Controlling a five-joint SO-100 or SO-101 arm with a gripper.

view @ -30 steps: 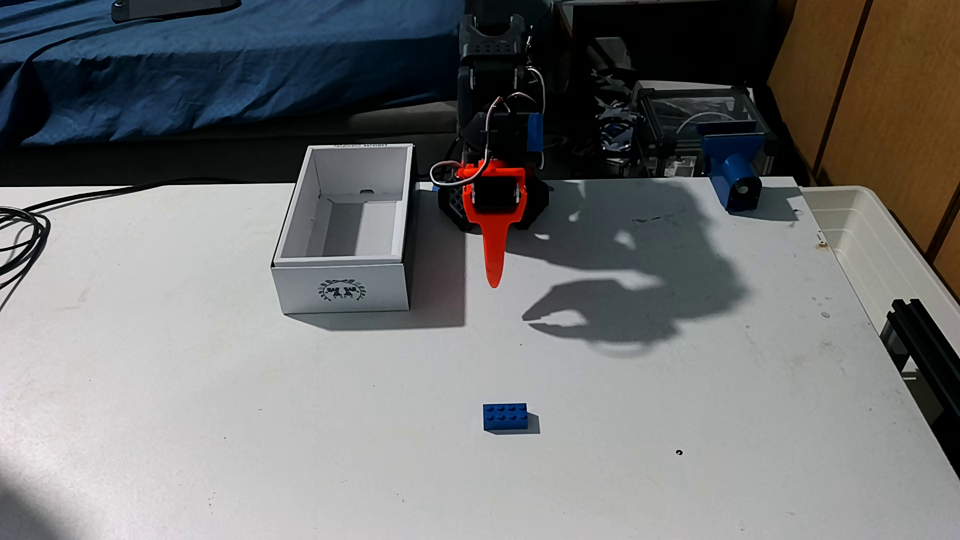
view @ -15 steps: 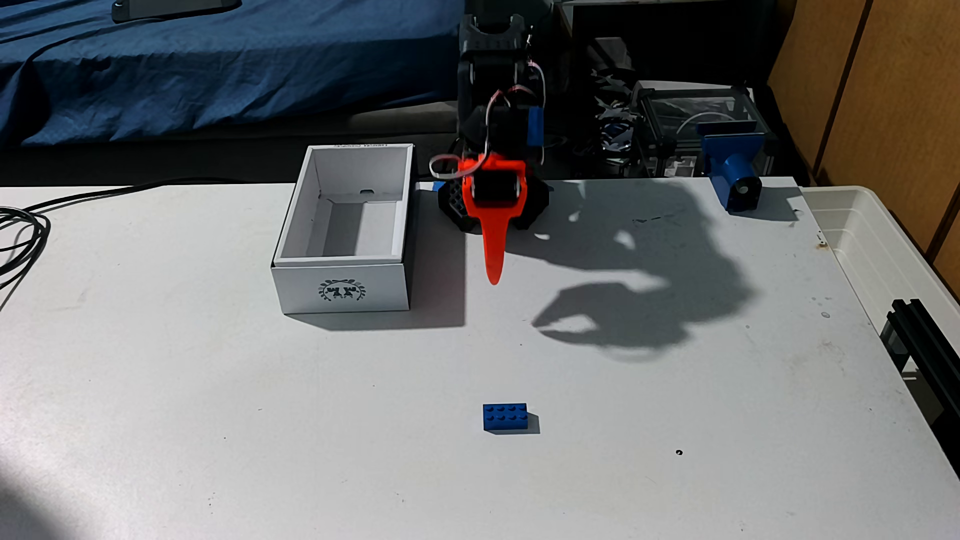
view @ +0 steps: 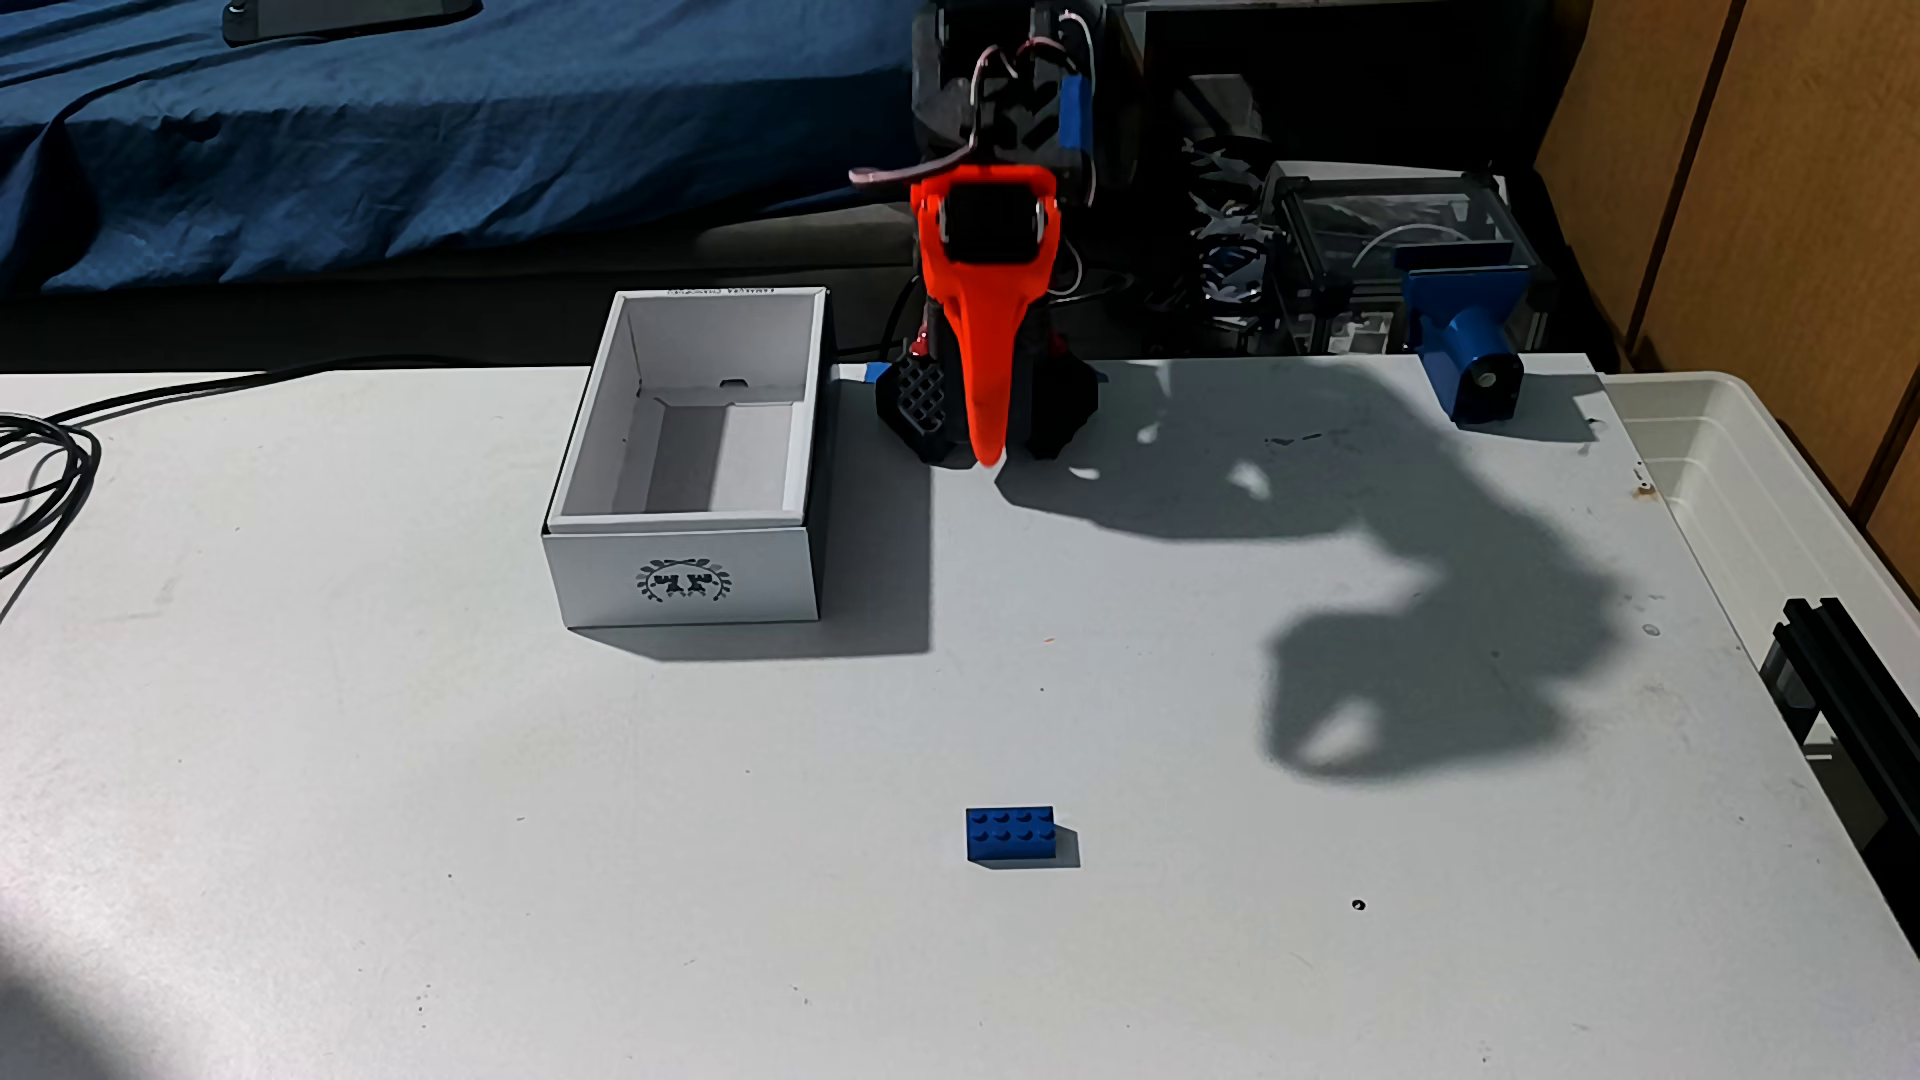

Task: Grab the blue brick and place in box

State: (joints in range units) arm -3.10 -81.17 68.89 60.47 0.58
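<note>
A fixed view looks down and across a pale grey table [view: 416,831] in hard sunlight. Taking the table's middle as the centre of a clock face, with twelve at the far edge, a small dark-blue plastic studded building brick [view: 1012,834], two studs by four, lies flat and studs up at about six o'clock, alone on bare tabletop with a short shadow to its right. A white rectangular cardboard box [view: 686,582] with tall sides stands open-topped at about eleven o'clock, its near short side printed with a dark wreath-like emblem; nothing can be seen inside it. At twelve o'clock a black robot arm [view: 997,114] with a blue tape band rises from a black base [view: 920,405] at the far edge. Its orange plastic gripper [view: 987,457] is raised in the air, its long tapered finger pointing down toward the table beside the base, well apart from the brick and just right of the box. Only one orange finger shows edge-on, so it cannot be told whether the jaws are apart or together; nothing is seen in them. The arm throws a large dark shadow [view: 1434,644] across the table toward three o'clock. A blue plastic clamp [view: 1465,343] with a cylindrical nose sits at about one o'clock on the far edge. A translucent white plastic bin [view: 1756,488] adjoins the table at two o'clock. Black cables [view: 42,467] coil at nine o'clock, and blue cloth [view: 416,135] lies behind the table.
</note>
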